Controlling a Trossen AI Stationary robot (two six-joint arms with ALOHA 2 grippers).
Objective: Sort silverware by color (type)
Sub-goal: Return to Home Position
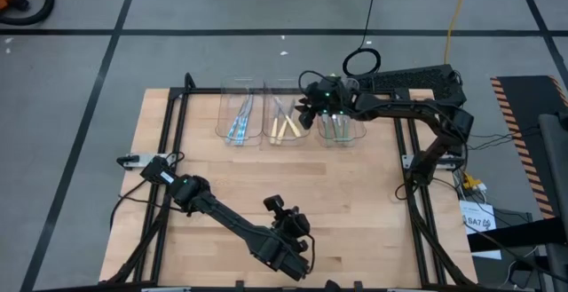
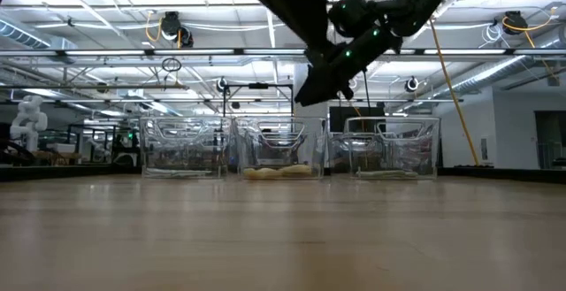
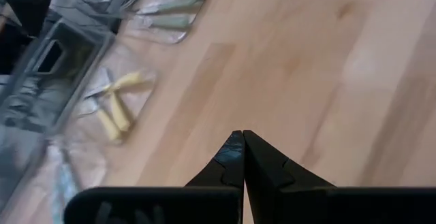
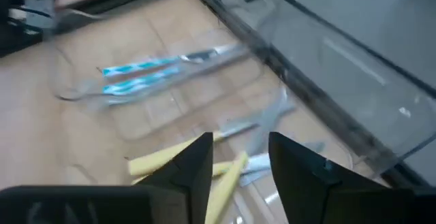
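Three clear bins stand in a row at the table's far side. The left bin (image 1: 240,114) holds blue-handled silverware (image 4: 146,74). Pale yellow-handled silverware (image 4: 160,161) lies on the floor of the middle bin (image 1: 286,119). The right bin (image 1: 342,125) holds green-handled silverware (image 3: 174,9). My right gripper (image 4: 240,163) hangs open over the middle bin (image 2: 281,149), slanting down, its fingers above the yellow handles with nothing between them. My left gripper (image 3: 242,139) is shut and empty, raised over bare wood near the table's front edge (image 1: 288,225).
Black frame rails (image 1: 173,150) run along the table's left and right sides. Bare wood (image 1: 266,177) spreads between the bins and my left arm. The bins' clear walls (image 4: 320,67) stand below my right gripper.
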